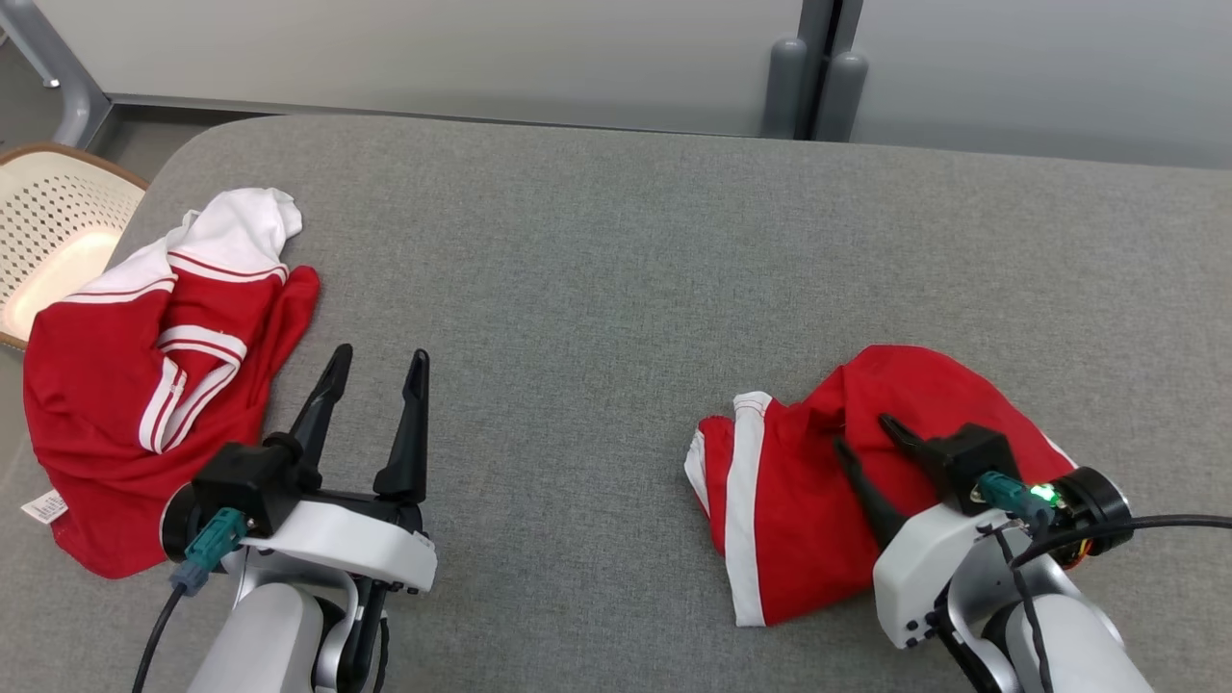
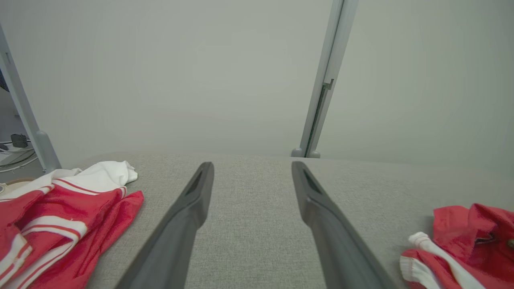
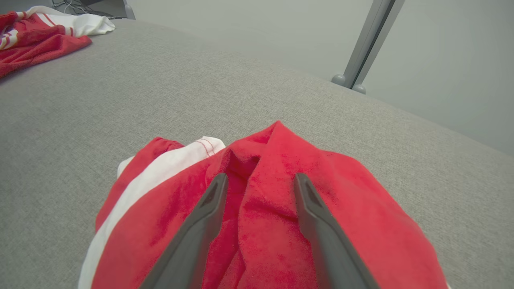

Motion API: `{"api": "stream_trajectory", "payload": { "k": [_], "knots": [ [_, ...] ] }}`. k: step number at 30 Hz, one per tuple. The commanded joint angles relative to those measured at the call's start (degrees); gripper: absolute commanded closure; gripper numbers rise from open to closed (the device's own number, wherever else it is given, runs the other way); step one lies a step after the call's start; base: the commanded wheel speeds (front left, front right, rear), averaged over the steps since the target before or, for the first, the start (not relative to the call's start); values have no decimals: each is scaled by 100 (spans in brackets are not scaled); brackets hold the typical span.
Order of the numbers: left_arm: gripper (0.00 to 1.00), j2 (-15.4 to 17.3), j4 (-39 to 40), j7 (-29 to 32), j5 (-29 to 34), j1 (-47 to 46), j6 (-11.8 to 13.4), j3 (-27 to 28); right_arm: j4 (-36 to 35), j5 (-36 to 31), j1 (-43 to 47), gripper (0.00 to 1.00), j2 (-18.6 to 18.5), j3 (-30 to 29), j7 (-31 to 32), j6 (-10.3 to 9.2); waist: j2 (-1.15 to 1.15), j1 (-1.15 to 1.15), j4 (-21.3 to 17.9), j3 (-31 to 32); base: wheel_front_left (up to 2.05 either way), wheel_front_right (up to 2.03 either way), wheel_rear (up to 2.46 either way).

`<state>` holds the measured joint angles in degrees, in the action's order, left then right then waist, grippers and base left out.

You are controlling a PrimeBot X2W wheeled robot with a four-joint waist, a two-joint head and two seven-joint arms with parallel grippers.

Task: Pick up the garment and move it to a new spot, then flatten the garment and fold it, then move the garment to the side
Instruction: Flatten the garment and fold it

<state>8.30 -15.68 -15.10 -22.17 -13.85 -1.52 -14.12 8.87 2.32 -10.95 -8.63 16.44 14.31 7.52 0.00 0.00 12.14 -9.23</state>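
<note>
On the grey table [image 1: 616, 241], left claw [image 1: 380, 361] wide, right claw [image 1: 860, 432] wide astride red garment [image 1: 780, 520]; white tag [image 1: 43, 505] illegible.

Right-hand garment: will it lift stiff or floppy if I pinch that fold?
Probably floppy: the garment lies crumpled in soft folds, so it should drape from the right gripper. Its fuzzy weave looks unlikely to slip.

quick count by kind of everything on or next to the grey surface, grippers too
red and white garments: 2
cream basket: 1
grippers: 2, left gripper and right gripper
total: 5
</note>
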Motion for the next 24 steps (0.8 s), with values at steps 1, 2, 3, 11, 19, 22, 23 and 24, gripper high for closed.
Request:
{"api": "stream_trajectory", "payload": {
  "k": [1,2,3,11,19,22,23,24],
  "knots": [
    [0,14,12,-6,56,-102,-36,65,31,-65,-89,100,3,-70,27,-6,0,0,30,-98,0,0,0],
    [0,-15,15,-6,68,-111,-31,98,36,-51,-121,100,25,-139,35,-8,0,0,24,-126,0,0,0],
    [0,-31,2,-6,92,-109,-18,135,22,-47,-135,100,52,-213,7,-8,0,0,9,-150,0,0,0],
    [0,-135,-3,-6,242,-211,-115,349,-103,246,-19,100,428,-1959,-468,-8,0,0,-113,-267,0,0,0],
    [0,-218,-4,-3,396,-304,-212,496,805,1236,209,100,569,-3518,-978,-4,0,0,-227,-418,0,0,0],
    [0,-244,-20,-3,415,-321,-247,549,1289,1520,234,53,561,-3487,-1197,-4,0,0,-277,-428,0,0,0],
    [0,-247,-26,-3,416,-312,-251,570,1364,1577,218,0,563,-3403,-1320,-4,0,0,-297,-419,0,0,0],
    [0,-247,-35,-3,429,-301,-263,593,1383,1600,210,0,561,-3324,-1461,-4,0,0,-315,-410,0,0,0]
  ]
}}
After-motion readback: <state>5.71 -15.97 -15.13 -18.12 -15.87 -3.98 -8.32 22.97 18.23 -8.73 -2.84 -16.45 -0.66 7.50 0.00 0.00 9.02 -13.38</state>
